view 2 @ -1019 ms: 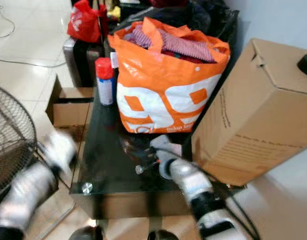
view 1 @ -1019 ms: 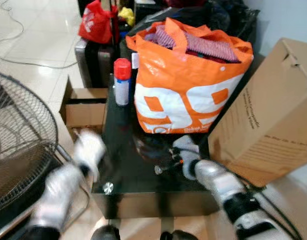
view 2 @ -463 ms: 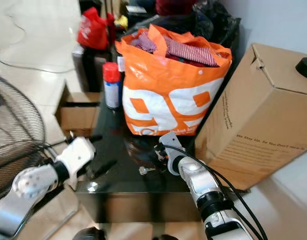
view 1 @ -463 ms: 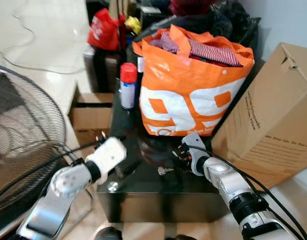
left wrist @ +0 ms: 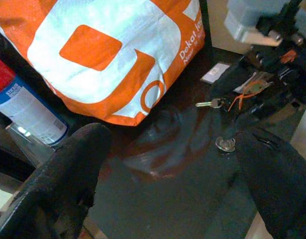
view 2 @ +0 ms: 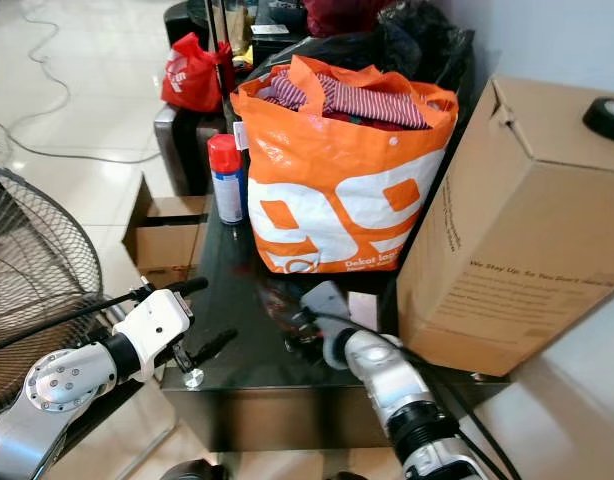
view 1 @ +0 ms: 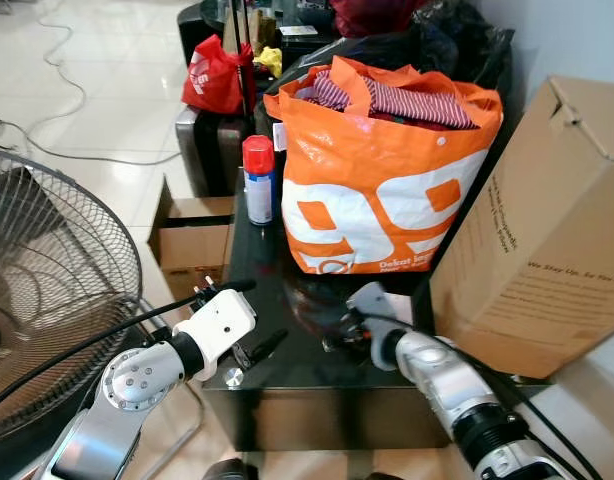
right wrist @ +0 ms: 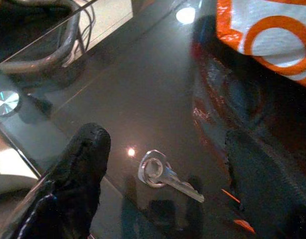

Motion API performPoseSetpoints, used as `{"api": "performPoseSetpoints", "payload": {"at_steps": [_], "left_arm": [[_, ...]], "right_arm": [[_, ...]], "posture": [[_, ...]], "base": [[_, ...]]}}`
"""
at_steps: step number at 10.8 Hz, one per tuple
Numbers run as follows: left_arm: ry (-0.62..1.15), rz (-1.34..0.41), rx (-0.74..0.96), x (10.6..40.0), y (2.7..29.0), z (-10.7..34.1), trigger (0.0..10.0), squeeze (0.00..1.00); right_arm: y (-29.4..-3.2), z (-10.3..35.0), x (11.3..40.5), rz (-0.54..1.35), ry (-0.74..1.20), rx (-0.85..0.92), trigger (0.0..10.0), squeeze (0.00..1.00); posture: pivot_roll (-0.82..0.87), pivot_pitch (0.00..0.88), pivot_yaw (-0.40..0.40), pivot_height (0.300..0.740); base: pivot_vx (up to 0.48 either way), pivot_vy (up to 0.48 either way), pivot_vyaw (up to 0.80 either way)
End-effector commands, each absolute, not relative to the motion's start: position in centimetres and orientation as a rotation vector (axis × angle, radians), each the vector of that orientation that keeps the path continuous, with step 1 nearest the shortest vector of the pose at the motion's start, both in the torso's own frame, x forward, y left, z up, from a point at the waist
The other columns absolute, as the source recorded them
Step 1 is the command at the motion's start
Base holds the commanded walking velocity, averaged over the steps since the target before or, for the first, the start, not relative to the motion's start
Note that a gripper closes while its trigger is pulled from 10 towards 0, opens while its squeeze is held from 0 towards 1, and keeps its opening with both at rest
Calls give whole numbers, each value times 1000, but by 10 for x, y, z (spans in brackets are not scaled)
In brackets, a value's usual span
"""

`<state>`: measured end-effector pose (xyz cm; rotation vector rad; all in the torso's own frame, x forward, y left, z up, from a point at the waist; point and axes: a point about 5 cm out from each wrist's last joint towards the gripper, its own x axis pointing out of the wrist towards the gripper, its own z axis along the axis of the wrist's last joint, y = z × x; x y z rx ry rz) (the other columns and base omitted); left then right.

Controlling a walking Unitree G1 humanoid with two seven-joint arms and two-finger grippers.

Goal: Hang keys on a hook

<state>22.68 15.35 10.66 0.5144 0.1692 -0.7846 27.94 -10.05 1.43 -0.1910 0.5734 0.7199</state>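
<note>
Right claw (right wrist: 163, 164) lowered, spread wide around key (right wrist: 165, 175)

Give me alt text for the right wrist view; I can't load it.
A silver key lies flat on the dark glass table, between the two open black fingers of the right hand, which has not yet closed on it. The lower edge of an orange and white bag stands just beyond.
</note>
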Motion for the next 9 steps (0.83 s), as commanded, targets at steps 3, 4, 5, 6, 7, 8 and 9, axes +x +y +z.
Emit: {"api": "performPoseSetpoints", "payload": {"at_steps": [3,4,5,6,7,8,9], "left_arm": [[225,-837,545,215,161,98,10000,0],[263,-846,555,212,163,94,10000,0],[287,-852,574,209,166,90,10000,0],[292,-845,572,207,168,88,10000,0],[291,-842,569,206,168,87,10000,0],[300,-840,563,203,168,81,10000,0],[306,-842,561,201,168,77,10000,0]], "right_arm": [[-92,5,272,807,616,-257,10000,1000],[-89,3,272,828,624,-285,10000,1000],[-87,2,274,825,623,-330,10000,1000],[-86,1,279,787,624,-359,10000,525],[-85,1,281,777,624,-359,10000,0],[-84,2,283,787,625,-372,10000,0],[-84,1,283,795,626,-408,10000,0]], "posture": [[78,107,25,740],[78,118,12,740],[77,125,4,740],[78,132,-9,740],[80,134,-17,740],[78,134,-24,740],[78,135,-27,740]], "base": [[0,0,0],[0,0,0],[0,0,0],[0,0,0],[0,0,0],[0,0,0],[0,0,0]]}}
